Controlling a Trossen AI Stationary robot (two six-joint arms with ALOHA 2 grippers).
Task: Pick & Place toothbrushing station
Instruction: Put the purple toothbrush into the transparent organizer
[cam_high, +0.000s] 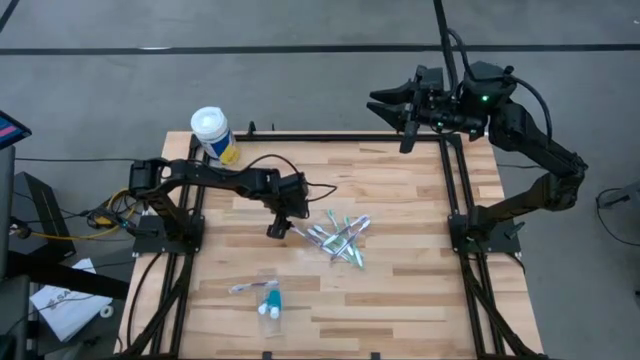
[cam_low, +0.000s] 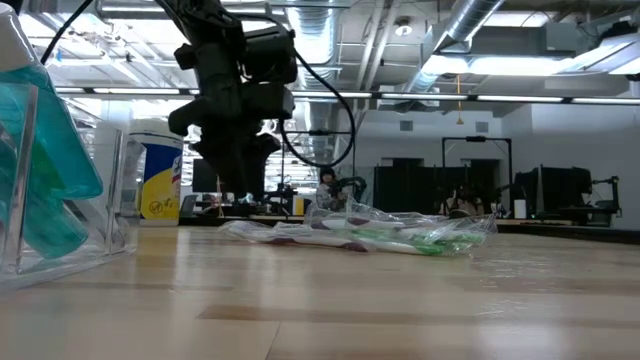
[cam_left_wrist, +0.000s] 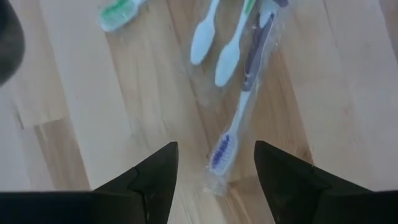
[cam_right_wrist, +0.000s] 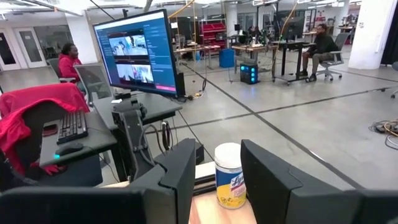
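Note:
Several slim toothbrushes (cam_high: 340, 238), pale green, purple and white, some in clear wrapping, lie in a loose pile at the table's middle. My left gripper (cam_high: 278, 228) points steeply down over the pile's left end, open. In the left wrist view its fingers (cam_left_wrist: 155, 180) stand on either side of the bristle head of a purple-and-white brush (cam_left_wrist: 222, 151), with a gap showing on each side. The see-through holder (cam_high: 268, 298) with teal-and-white tubes (cam_low: 40, 170) stands near the front edge, with one brush (cam_high: 245, 288) beside it. My right gripper (cam_right_wrist: 214, 152) is open and held high beyond the far right corner.
A big white-lidded canister with a yellow label (cam_high: 212, 135) stands at the far left corner. Black frame rails (cam_high: 455, 190) run along the table's left and right sides. Bare wood (cam_high: 410, 290) lies right of the holder. Desks, a monitor and seated people show in the room beyond.

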